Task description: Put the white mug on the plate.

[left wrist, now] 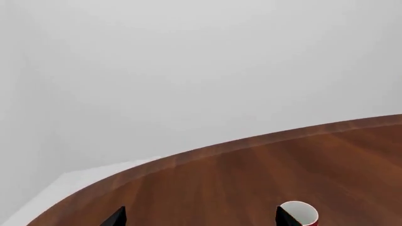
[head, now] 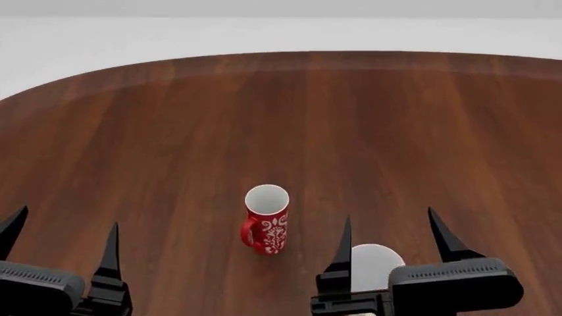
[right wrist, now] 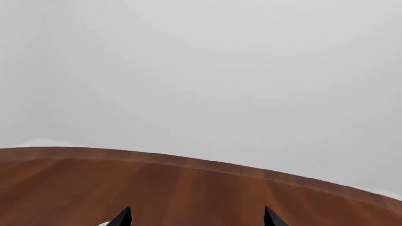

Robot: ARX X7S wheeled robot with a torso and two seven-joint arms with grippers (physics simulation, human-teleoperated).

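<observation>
With our right gripper (head: 393, 237) spread open and held level above, behind and to the right of the white mug (head: 373, 263) near the bench (head: 369, 118) front, we are judging it best to descend towards it, straddling the rim, avoiding the red mug (head: 266, 220).

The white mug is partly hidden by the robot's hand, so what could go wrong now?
1. The white mug sits low ahead of the open right pincer's left tip, mostly hidden, so a grasp may land off-centre and tip it.
2. The red mug stands close on the left; the arm might bump it.
3. No plate shows in any view, so the drop spot is unknown.
</observation>
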